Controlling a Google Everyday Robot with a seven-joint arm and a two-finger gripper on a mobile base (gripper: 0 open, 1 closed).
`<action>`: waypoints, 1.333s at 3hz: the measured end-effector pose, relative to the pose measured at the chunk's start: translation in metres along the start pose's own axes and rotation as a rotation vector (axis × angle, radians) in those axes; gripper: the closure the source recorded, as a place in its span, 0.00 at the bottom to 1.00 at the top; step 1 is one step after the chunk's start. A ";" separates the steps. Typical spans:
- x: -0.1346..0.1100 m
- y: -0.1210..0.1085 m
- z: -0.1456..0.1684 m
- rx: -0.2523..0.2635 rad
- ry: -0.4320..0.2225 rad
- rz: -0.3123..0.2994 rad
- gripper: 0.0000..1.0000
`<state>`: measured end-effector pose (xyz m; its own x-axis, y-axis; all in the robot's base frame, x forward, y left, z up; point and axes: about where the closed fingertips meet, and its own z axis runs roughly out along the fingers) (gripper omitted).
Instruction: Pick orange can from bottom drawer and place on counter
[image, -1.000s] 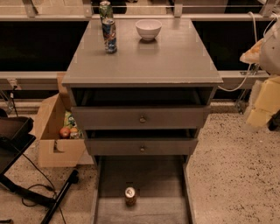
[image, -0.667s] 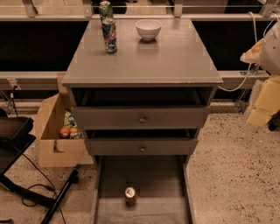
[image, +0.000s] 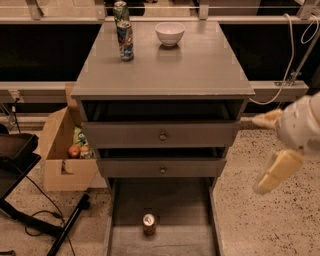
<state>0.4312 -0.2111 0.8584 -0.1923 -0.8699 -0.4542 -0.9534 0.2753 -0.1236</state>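
camera view shows us the table (image: 200, 70) on top, the bottom drawer (image: 172, 200) open beneath it, and our gripper (image: 258, 154) well off to the right, jaws spread wide and empty. the orange can (image: 149, 224) stands on the drawer floor. we judge a slanted reach could clip the middle drawer's front or tip the can.

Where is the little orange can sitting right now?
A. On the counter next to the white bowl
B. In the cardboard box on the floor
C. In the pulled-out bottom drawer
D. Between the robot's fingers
C: the orange can stands upright on the floor of the pulled-out bottom drawer, while the gripper hangs off to the right of the cabinet, open and holding nothing.
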 end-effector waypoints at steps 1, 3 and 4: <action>0.029 0.018 0.078 -0.043 -0.232 0.056 0.00; 0.032 -0.011 0.159 0.107 -0.576 0.050 0.00; 0.036 -0.017 0.181 0.146 -0.629 0.026 0.00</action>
<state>0.4824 -0.1726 0.6847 0.0002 -0.4679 -0.8838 -0.9004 0.3845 -0.2038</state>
